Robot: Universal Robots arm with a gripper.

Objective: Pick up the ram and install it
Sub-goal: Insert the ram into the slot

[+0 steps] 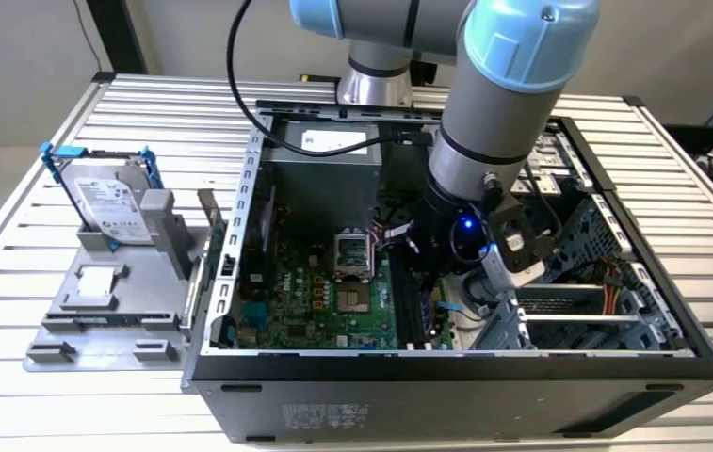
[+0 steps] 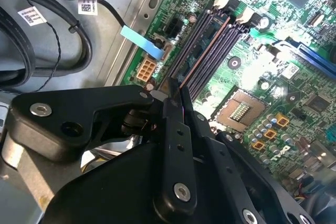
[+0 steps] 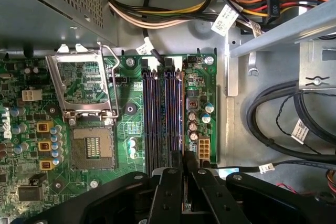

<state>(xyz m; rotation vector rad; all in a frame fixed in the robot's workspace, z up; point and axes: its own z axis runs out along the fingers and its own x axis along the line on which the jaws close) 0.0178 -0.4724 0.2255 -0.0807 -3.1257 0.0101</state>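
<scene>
Inside the case [image 1: 457, 363], low over the board: tool [image 2: 173, 97] clenched on the ram [image 2: 206, 52]. Holds it by one end, thin edge up, parallel to the slots [image 3: 156, 114], seemingly to match the outermost one. Cannot tell whether seated or just above. Leaves little room sideways: capacitors and a pale connector [image 3: 203, 148] just beside the slots, socket [image 3: 92, 148] near on the other side, black cables [image 3: 273, 124] past the board's edge. Out on the desk [image 1: 5, 254], at the exterior view's left, a hard drive [image 1: 115, 202], well apart.
</scene>
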